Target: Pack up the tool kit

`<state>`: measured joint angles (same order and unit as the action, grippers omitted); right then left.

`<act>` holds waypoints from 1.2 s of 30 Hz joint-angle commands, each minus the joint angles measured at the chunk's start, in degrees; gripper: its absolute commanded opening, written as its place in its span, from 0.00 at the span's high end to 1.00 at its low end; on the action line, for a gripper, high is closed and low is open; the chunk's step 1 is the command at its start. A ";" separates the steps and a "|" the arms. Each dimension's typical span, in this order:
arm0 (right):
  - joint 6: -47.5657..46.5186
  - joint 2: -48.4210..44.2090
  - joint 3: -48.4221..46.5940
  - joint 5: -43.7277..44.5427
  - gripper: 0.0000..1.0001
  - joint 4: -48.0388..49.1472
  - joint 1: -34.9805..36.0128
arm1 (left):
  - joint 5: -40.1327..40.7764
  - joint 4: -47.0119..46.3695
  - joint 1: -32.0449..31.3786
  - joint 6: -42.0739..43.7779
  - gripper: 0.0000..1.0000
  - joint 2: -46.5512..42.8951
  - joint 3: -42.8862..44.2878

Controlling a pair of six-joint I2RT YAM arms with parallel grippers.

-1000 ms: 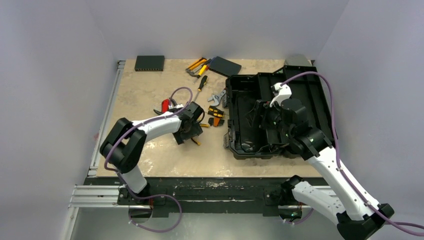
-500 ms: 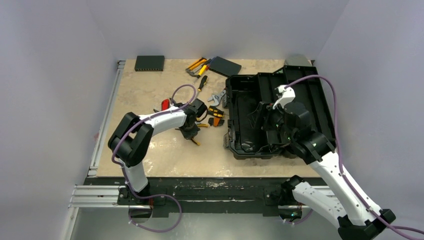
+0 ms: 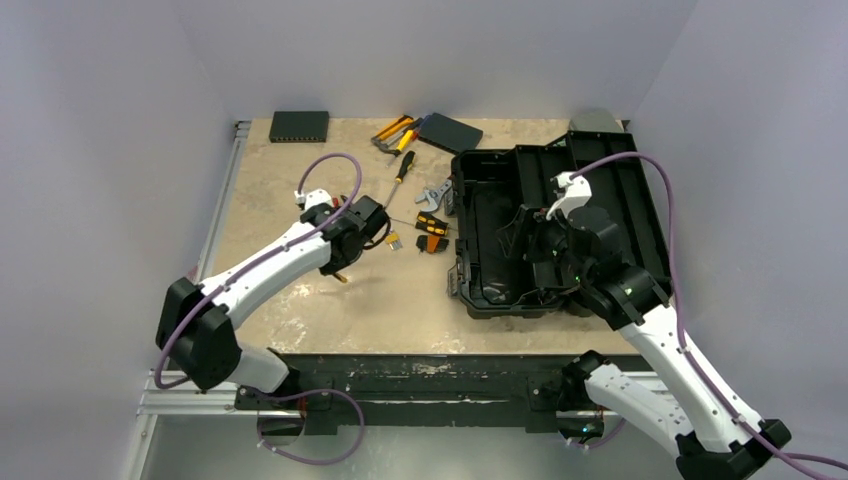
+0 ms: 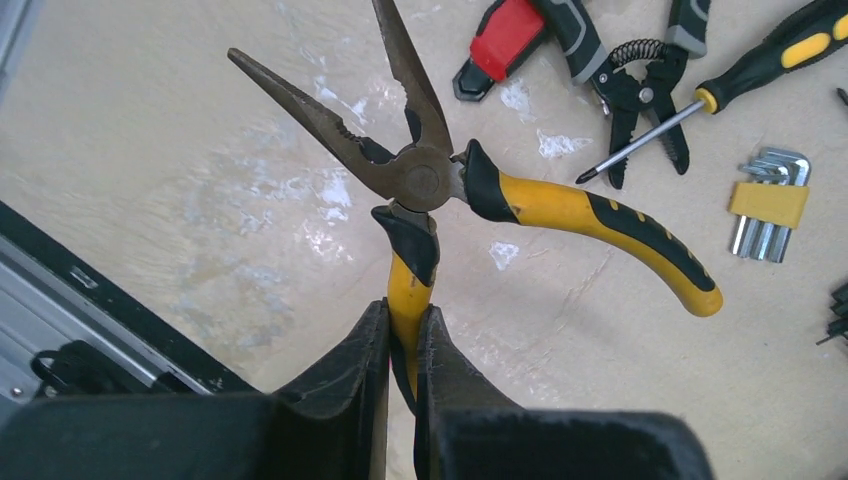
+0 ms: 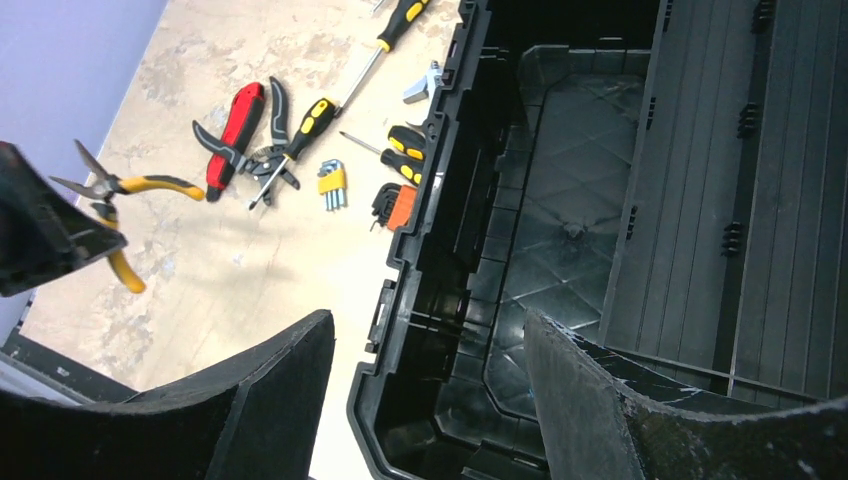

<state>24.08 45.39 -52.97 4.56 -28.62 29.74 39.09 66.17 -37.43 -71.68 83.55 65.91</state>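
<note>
In the left wrist view, the left gripper (image 4: pixel 404 311) is seen clenched on 1 handle of a pair of long-nose pliers with yellow-and-black handles (image 4: pixel 420 180). The other handle is splayed out to the side and the 2 steel noses are spread apart. From the top view only a yellow handle tip is made out below that gripper (image 3: pixel 338 264), over the mottled beige tabletop (image 3: pixel 300 310). The pliers are clear of the surface. Beyond the pliers, a red-and-black-handled cutter (image 4: pixel 510 30), a black-and-yellow screwdriver (image 4: pixel 770 55) and a set of hex keys in a yellow holder (image 4: pixel 768 205) are shown lying on the table. In the right wrist view, the right gripper (image 5: pixel 428 320) is shown with its jaws released and wide apart, nothing being held between them, above the large black plastic toolbox (image 5: pixel 560 230). The ribbed floor of the toolbox is revealed bare there, a detail hidden by the arm from above. Only the top view shows the whole toolbox (image 3: pixel 470 300) lying open at the table's right side, with a flat black rectangular box (image 3: pixel 298 125) at the far left edge.
</note>
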 commanded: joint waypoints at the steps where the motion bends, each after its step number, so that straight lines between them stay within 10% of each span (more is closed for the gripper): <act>1: -0.10 1.28 0.15 -0.80 0.32 2.88 0.30 | 6.80 0.27 -2.03 9.26 1.00 -6.18 2.45; 9: -0.85 1.70 -0.45 -0.40 0.32 2.90 0.28 | -9.77 -26.72 -4.67 35.83 1.00 -18.19 -4.72; 19: -1.14 -1.38 -0.13 1.04 0.33 1.59 0.28 | -30.65 -37.09 -4.82 44.86 1.00 -17.66 -1.86; 36: 0.13 -9.17 0.47 13.48 0.32 -4.05 0.30 | -35.49 -11.93 -12.45 48.27 1.00 19.65 41.19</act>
<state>23.83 37.74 -52.95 13.93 -31.31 29.74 5.91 49.23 -48.73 -24.34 99.63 100.27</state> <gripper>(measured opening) 0.678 0.066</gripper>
